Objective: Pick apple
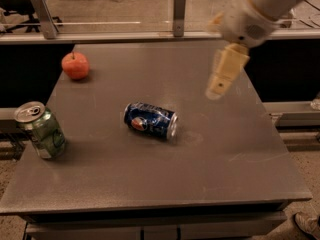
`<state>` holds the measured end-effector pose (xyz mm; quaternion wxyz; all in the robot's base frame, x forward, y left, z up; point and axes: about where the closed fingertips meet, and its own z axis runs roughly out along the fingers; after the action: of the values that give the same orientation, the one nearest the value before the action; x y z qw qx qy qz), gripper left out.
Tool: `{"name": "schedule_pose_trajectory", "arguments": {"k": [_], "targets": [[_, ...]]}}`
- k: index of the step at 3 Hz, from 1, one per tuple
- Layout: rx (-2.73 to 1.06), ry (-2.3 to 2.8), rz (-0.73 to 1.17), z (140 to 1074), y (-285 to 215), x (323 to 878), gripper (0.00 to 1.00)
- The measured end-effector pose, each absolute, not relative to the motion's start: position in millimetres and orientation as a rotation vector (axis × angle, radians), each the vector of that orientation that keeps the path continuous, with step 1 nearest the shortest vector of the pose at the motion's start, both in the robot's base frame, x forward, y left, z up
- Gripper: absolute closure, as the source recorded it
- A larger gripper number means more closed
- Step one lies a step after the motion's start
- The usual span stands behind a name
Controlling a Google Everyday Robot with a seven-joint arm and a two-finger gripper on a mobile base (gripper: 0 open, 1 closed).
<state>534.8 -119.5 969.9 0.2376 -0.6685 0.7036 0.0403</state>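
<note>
Gripper [216, 90] hangs above the right half of the table [235, 164], pointing down; it is fully open. From the left: 1 green can [40, 130] upright by the near-left edge, the apple [75, 65] stem-up near the far-left corner, 1 blue can [150, 120] on its side mid-table. The apple lies well left of the gripper and slightly farther back, a reach likely passing behind both cans.

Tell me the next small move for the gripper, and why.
Probably swing the cream-coloured gripper left, toward the far-left corner of the grey table: the small round red-orange apple sits there untouched, while the gripper hangs above the right side.
</note>
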Motion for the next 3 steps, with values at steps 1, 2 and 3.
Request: {"name": "schedule_pose_trajectory", "arguments": {"k": [1,2,3], "targets": [[-1.874,1.695,0.321,965,-30,598,0.0],[-1.827,1.557,0.519,962,40,638,0.0],[-1.674,1.547,0.567,984,69,654,0.0]]}}
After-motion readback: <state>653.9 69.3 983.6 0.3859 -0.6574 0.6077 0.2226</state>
